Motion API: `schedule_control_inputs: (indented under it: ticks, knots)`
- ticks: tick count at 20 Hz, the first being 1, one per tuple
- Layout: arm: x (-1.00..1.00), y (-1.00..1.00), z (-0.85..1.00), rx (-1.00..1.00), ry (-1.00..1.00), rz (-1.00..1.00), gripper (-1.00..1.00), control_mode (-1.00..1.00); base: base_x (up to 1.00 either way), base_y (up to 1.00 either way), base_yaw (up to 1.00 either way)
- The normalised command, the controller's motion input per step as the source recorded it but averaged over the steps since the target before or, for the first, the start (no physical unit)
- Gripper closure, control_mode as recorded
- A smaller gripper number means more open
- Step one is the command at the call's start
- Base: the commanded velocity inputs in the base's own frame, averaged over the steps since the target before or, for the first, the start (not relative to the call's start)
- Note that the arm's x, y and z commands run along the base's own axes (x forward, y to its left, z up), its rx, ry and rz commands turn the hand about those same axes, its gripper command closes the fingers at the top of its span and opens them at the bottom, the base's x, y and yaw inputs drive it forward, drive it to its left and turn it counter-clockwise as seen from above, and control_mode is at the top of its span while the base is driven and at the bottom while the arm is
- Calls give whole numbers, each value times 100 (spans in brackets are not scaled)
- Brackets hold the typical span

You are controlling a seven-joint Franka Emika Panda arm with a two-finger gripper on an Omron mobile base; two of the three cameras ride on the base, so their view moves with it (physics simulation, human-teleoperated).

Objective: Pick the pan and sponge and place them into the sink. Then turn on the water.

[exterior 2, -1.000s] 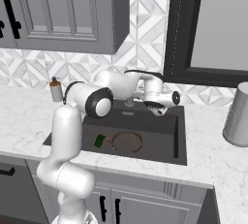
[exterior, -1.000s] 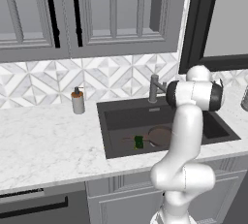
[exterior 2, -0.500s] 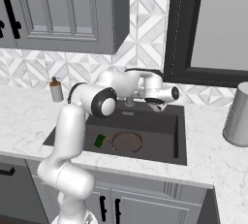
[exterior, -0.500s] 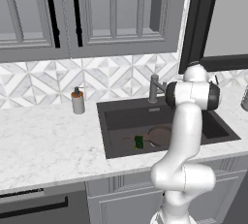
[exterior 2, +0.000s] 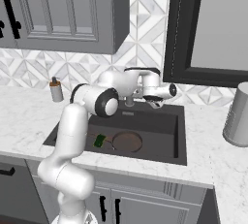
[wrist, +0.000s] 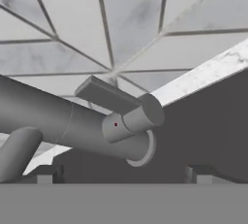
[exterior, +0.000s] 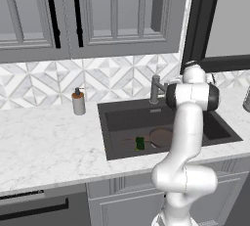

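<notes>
The dark reddish-brown pan (exterior 2: 127, 141) lies on the floor of the dark grey sink (exterior 2: 160, 123), its handle pointing left. Beside the handle sits the small green sponge (exterior 2: 100, 140). The left base view gives the pan (exterior: 159, 136) and sponge (exterior: 140, 143) in the sink (exterior: 117, 117) as well. My gripper (exterior 2: 156, 103) hovers at the back of the basin, just right of the grey faucet (exterior 2: 130, 101). In the hand view the gripper (wrist: 123, 174) is open and empty, with the faucet (wrist: 63, 121) and its flat lever (wrist: 107, 96) close ahead. No water runs from the spout.
A soap bottle (exterior: 78, 102) stands on the marble counter left of the sink. A grey canister (exterior 2: 238, 115) stands on the counter at the right. A tiled backsplash (wrist: 121, 29) rises right behind the faucet, with cabinets (exterior: 88, 14) overhead.
The hand has lifted slightly and levelled out beside the faucet, nearer the back wall. Its jaws stay open. The pan and sponge have not moved.
</notes>
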Motion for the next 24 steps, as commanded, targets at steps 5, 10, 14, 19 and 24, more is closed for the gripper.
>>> schedule_control_inputs:
  ticks: [5, 10, 14, 19, 24]
  knots:
    - [23, 0, 0, 0, 0, 0, -100, -100, 0, 0, 0]
    - [20, 5, -2, 0, 0, 0, -100, -100, 0, 0, 0]
    - [20, 0, -1, 0, 0, 0, -100, -100, 0, 0, 0]
    - [16, 0, -6, 0, 0, 0, -100, -100, 0, 0, 0]
    - [16, 0, -11, 0, 0, 0, -100, -100, 0, 0, 0]
